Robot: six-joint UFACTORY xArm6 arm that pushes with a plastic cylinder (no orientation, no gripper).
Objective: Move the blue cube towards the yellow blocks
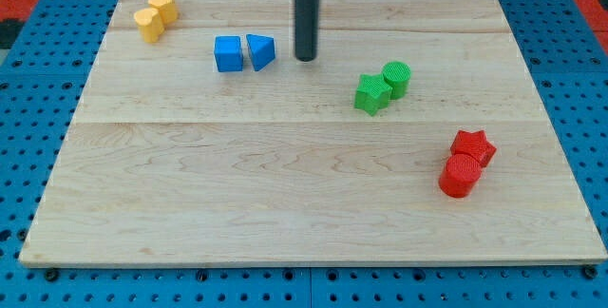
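Note:
The blue cube [228, 53] sits on the wooden board at the view's upper left of centre. A blue triangular block [260, 51] sits just off its right side. Two yellow blocks lie at the view's top left corner: one [161, 5] above and one [148, 24] below, touching each other. My tip [305, 58] rests on the board a little to the right of the blue triangular block, not touching it. The rod rises straight up out of the view's top.
A green star-like block [371, 93] and a green cylinder [396, 78] sit right of centre. A red star-like block [473, 145] and a red cylinder [461, 175] sit at the lower right. The board [285, 194] lies on a blue pegboard surface.

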